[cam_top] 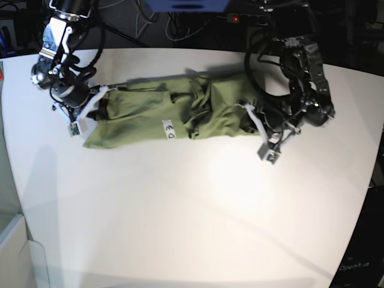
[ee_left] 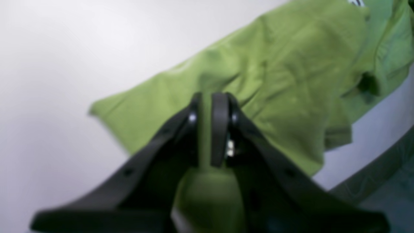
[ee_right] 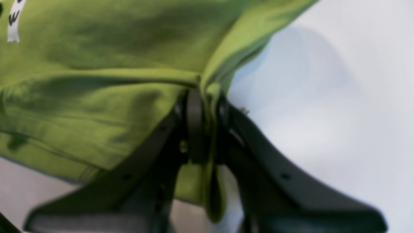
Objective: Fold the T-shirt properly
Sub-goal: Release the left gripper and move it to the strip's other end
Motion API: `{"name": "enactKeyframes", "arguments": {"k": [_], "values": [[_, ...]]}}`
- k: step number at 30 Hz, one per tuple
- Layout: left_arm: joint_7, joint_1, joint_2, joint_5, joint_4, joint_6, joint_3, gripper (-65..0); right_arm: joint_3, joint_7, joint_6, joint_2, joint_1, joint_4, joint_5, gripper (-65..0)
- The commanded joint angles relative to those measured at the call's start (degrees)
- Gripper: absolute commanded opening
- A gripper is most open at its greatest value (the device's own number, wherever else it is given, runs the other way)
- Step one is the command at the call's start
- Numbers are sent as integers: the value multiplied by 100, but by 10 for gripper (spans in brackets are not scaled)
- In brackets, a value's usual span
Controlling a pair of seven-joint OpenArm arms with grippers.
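The olive-green T-shirt point(cam_top: 144, 114) lies bunched in a long wrinkled band across the far half of the white table point(cam_top: 192, 204). A small white label point(cam_top: 168, 129) shows on its front edge. In the base view my right gripper point(cam_top: 96, 99) is at the shirt's left end. My left gripper point(cam_top: 251, 114) is at its right end. Up close, the left gripper point(ee_left: 209, 97) is shut and empty above the T-shirt point(ee_left: 291, 64). The right gripper point(ee_right: 207, 94) is shut on a folded edge of the T-shirt point(ee_right: 97, 42), with cloth hanging below the jaws.
Dark cables and equipment point(cam_top: 198, 18) crowd the table's back edge. The table's rim point(ee_left: 372, 174) runs close behind the shirt in the left wrist view. Bare white tabletop stretches in front of the shirt toward the near edge.
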Motion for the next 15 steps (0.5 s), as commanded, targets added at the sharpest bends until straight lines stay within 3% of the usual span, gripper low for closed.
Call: {"name": "enactKeyframes", "arguments": {"k": [1,6,11,15], "values": [[87,-168,-45,-54,242,7,-176,-607,-2,-115,-3,24,8,38,-69,-647],[795,-133,-212,-54,779,7,-959,-607,-2,-115,-3,33,17,46,-69,-647],[795,34,-326,7,1007,7,-1354,-608,-2,-115,-3,33,17,55,-69,-647],[795,184,-291,192,541,7,-1354,-608,-2,-115,-3,33,17,55,-69,-647]]}}
